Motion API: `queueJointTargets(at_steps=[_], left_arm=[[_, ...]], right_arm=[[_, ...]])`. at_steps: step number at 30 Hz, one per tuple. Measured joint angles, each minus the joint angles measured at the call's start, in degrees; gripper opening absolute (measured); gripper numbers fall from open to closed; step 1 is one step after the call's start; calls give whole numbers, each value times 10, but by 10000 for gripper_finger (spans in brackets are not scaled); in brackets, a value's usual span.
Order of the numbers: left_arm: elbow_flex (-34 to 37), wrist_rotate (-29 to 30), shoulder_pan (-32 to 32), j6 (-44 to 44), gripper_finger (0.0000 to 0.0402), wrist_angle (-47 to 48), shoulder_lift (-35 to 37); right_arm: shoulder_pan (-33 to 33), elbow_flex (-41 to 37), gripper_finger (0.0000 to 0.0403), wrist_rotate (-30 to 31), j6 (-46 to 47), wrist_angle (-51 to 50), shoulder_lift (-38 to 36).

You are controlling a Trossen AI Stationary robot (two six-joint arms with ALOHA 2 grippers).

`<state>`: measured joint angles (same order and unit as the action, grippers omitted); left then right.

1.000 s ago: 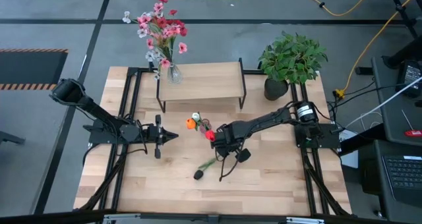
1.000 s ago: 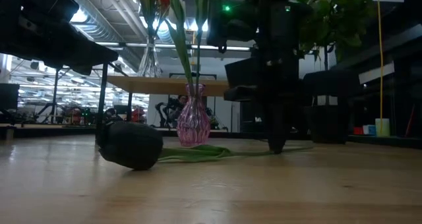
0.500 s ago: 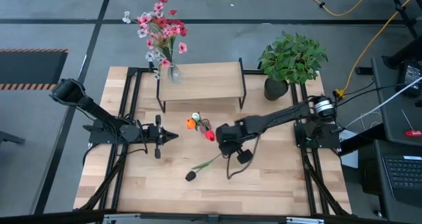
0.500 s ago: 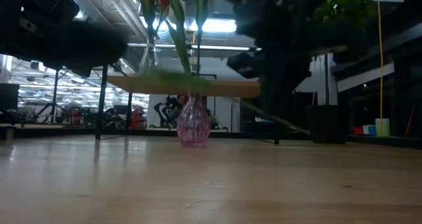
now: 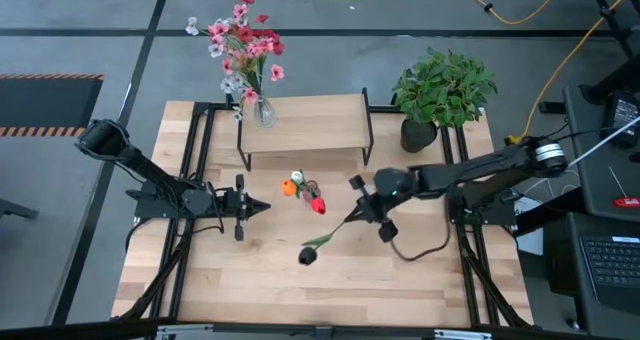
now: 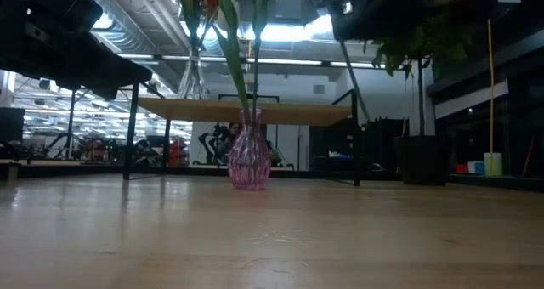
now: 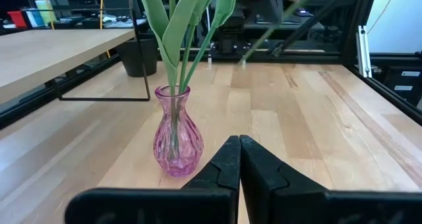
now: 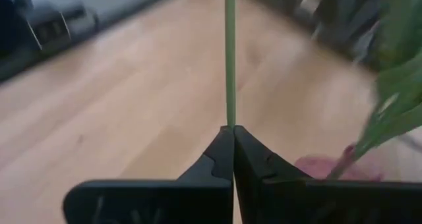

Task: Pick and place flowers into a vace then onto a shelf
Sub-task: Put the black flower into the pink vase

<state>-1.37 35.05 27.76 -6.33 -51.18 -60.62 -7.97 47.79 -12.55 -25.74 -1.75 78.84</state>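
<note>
My bench point(image 5: 250, 270) is pale, matt wood; the vase point(image 7: 175, 132) is glossy ribbed pink glass; my tool point(image 8: 232, 159) looks matt black plastic.

— Where have you got room?
— The near half of the table point(image 5: 250, 280) lies bare.
— And what blocks you?
— The pink vase point(image 7: 175, 132) with its stems stands mid-table, just before the shelf point(image 5: 305, 115). The potted plant point(image 5: 440, 90) crowds the shelf's right end; another vase point(image 5: 264, 112) sits on its left.
</note>
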Motion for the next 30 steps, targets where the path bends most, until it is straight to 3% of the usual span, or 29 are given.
queueJointTargets(at_steps=[5,12,17,30], left_arm=[[0,1,0,0,3,0,0],[0,1,0,0,3,2,0],[0,1,0,0,2,3,0],[0,1,0,-6,2,4,0]], right_arm=[[35,-21,0,-59,13,63,-50],[92,-23,0,-154,44,198,-58],[123,-23,0,-162,46,254,-57],[166,-23,0,-221,107,463,90]])
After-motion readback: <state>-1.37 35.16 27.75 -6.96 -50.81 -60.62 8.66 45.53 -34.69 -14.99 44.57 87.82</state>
